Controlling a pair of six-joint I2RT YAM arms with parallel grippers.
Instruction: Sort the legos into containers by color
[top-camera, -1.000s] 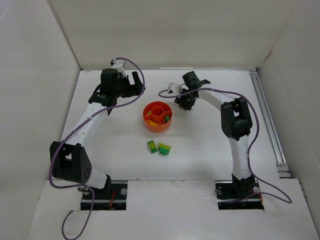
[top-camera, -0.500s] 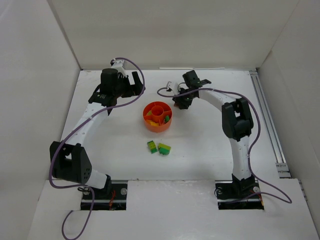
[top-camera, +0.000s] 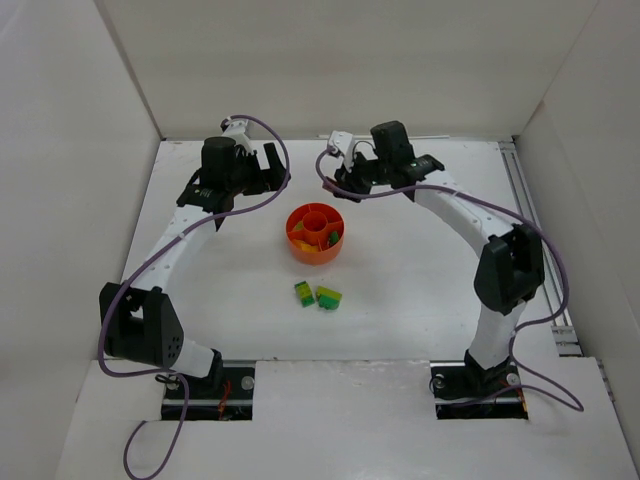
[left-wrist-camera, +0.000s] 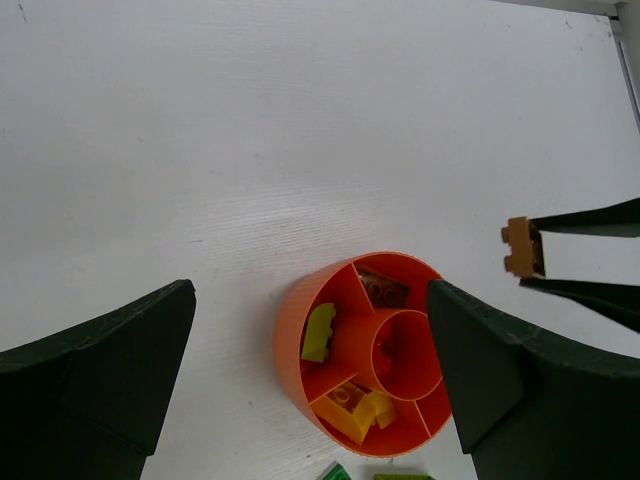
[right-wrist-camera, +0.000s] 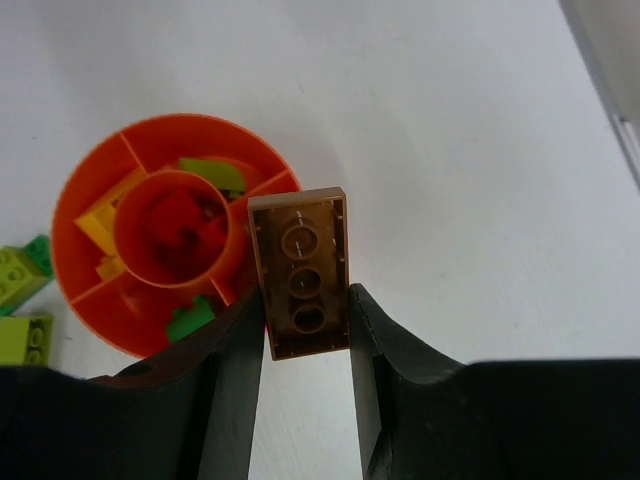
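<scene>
Right wrist view gives us the clearest look: the right pincer (right-wrist-camera: 303, 325) pinches a brown lego brick (right-wrist-camera: 300, 265) by its long sides, hollow underside toward the camera. It is held above the white surface (right-wrist-camera: 480, 150), near the round orange dish (right-wrist-camera: 75, 170). The dish's central cup (right-wrist-camera: 120, 225) holds red pieces. The ring sections around it carry yellow, lime and green pieces and a second brown brick (left-wrist-camera: 383, 290). The left pincer (left-wrist-camera: 305, 375) hangs spread wide to the left of the dish, gripping nothing. Two two-colour legos (top-camera: 327, 297) lie side by side on the surface, nearer the arm bases and apart from the dish.
</scene>
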